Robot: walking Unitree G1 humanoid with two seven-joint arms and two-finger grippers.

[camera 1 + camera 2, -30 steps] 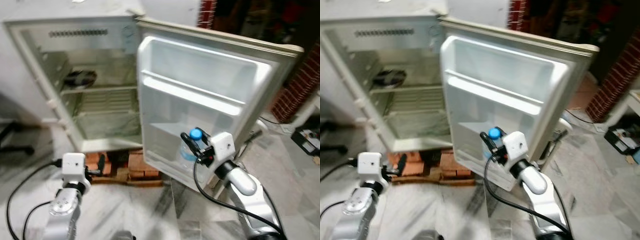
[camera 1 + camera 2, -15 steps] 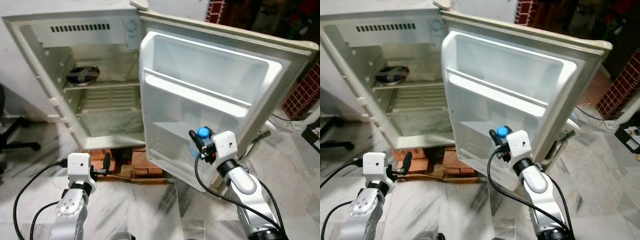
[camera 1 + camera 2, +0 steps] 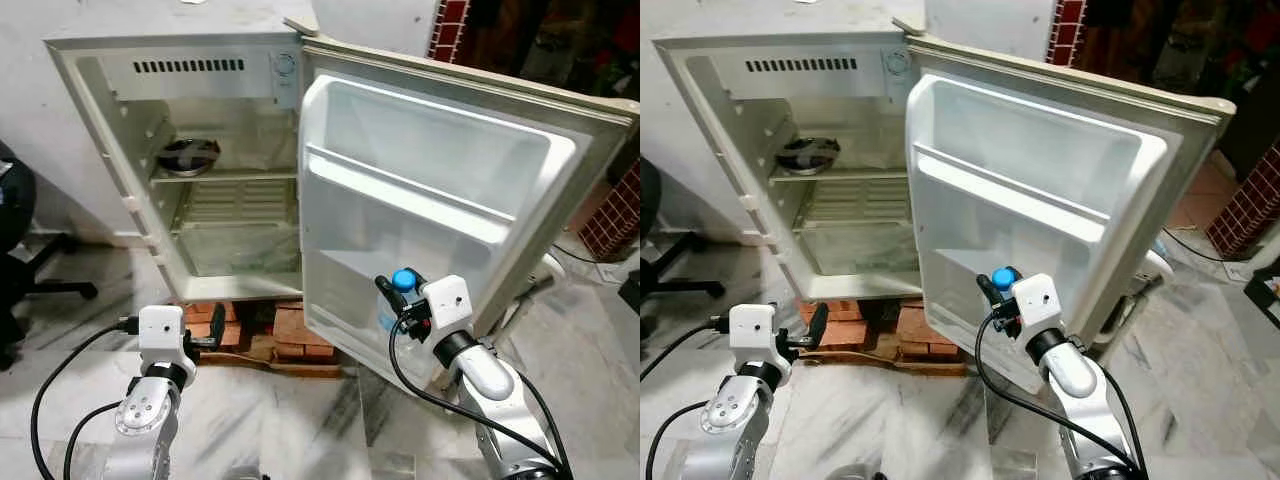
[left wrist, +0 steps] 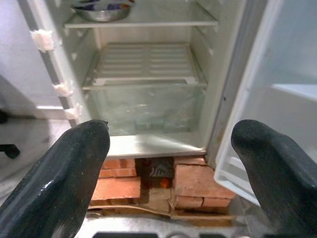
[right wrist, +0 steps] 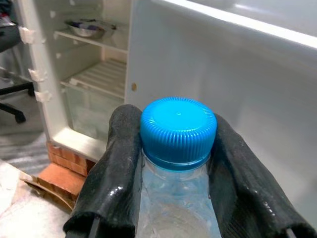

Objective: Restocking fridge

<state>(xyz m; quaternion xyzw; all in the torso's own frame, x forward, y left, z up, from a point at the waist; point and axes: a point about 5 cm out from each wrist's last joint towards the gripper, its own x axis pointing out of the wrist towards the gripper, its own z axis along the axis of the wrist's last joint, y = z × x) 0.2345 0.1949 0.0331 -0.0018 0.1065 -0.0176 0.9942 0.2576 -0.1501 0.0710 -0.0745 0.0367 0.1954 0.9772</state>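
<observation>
between the clenched fingers of the right gripper (image 5: 176, 163) stood a blue-capped water bottle (image 5: 177, 148), beside the fridge door's lower shelf (image 3: 350, 275); left gripper (image 4: 168, 148) hung released.

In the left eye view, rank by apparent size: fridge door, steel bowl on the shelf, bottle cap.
1. Fridge door, by far.
2. Steel bowl.
3. Bottle cap, in the right tool; it sits nearer the camera yet looks smallest.
</observation>
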